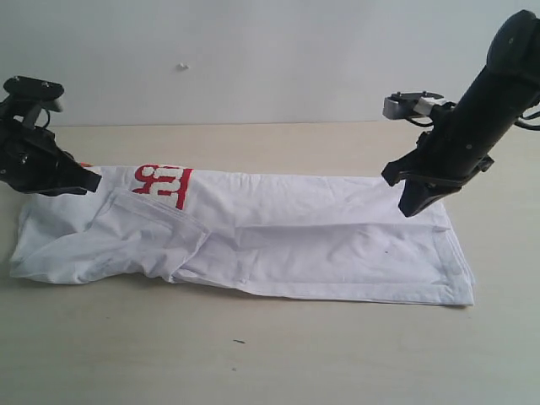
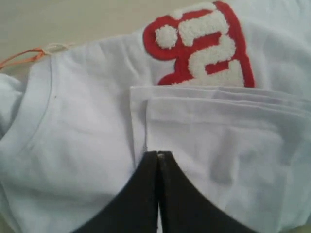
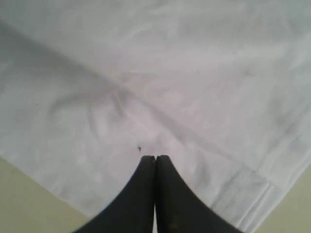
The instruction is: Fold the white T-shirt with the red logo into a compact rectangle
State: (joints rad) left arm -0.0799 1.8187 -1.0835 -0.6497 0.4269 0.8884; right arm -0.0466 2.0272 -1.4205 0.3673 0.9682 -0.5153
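A pale wooden table [image 1: 270, 354] stands before a blank white wall [image 1: 253, 51]. Across it, from nine to three o'clock, lies the white T-shirt [image 1: 295, 245], already folded lengthwise into a long strip. The sleeve [image 1: 160, 228] is turned in and the red logo [image 1: 162, 181] is half covered. We see the left gripper [image 1: 89, 181] at nine by the collar and the right gripper [image 1: 413, 202] at two over the hem. Both have their fingers pressed together on nothing. We judge smoothing comes next, before any crosswise fold: each must stay shut, come down onto the shirt, and drag it flat toward the front and outward.
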